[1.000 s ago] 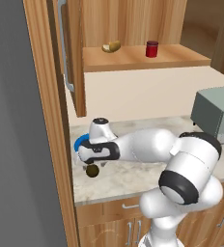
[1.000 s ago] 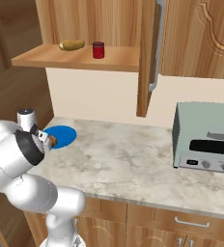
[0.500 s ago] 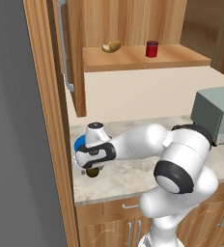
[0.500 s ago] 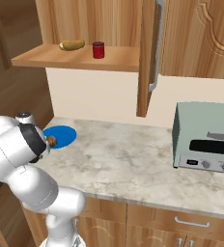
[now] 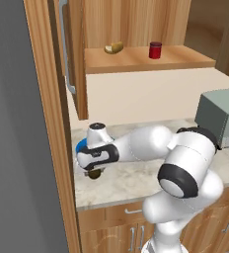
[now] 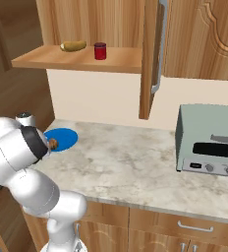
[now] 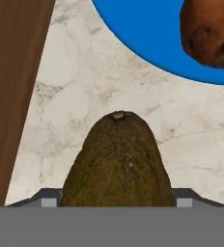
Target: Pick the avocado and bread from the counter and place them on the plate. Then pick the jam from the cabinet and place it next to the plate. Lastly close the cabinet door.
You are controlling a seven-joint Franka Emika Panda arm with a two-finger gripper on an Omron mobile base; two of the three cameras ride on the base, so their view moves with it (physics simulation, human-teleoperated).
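The dark olive avocado (image 7: 118,164) is held just above the marbled counter (image 7: 70,96) just short of the blue plate (image 7: 143,34). My gripper (image 7: 116,198) stands over it, both fingers pressed against its sides. From the left base view the gripper (image 5: 93,170) is low at the counter's left end, with the avocado (image 5: 94,174) under it. The orange-brown bread (image 7: 208,31) rests on the plate (image 6: 66,138), and shows as the bread (image 6: 52,143) at the plate's rim. The red jam (image 5: 155,50) stands on the shelf of the cabinet (image 5: 151,62), whose door (image 5: 69,54) is open.
A tall wooden side panel (image 5: 52,123) rises right beside the gripper. A yellowish-tan lump (image 5: 113,48) lies on the shelf left of the jam. A grey toaster oven (image 6: 209,145) stands at the counter's right end. The open door (image 6: 150,59) hangs above mid-counter.
The hand has slid left and down over the avocado, and its jaws have narrowed from wide open onto the avocado's sides.
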